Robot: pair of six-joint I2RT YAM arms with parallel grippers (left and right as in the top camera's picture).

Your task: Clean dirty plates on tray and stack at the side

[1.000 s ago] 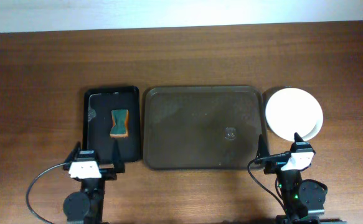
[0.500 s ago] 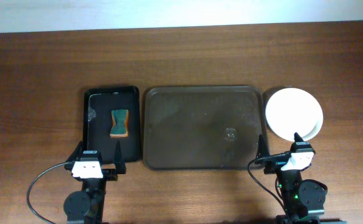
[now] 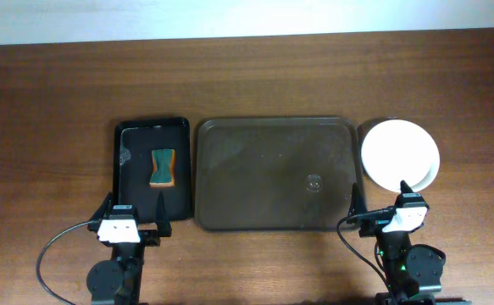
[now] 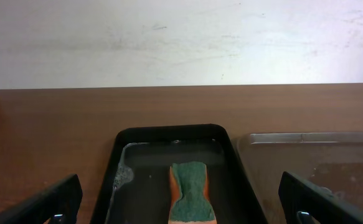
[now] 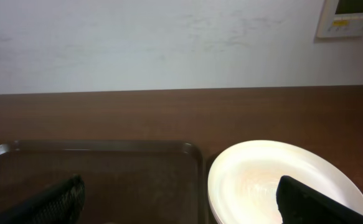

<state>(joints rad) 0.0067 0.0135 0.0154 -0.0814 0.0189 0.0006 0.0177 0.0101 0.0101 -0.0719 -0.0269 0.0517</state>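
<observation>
Far table (image 3: 60, 85) and tray (image 3: 263, 178) surface are open for passage; obstacles: sponge (image 3: 162, 167) in dish (image 3: 116, 169) left, plate (image 3: 399, 154) right.

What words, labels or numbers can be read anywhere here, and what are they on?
Nothing here can be read as text.
On the large tray: a small round mark, too small to read.
On the wall panel: a yellowish strip, too blurred to read.
On the sponge, white plate and black tray: no print visible.
</observation>
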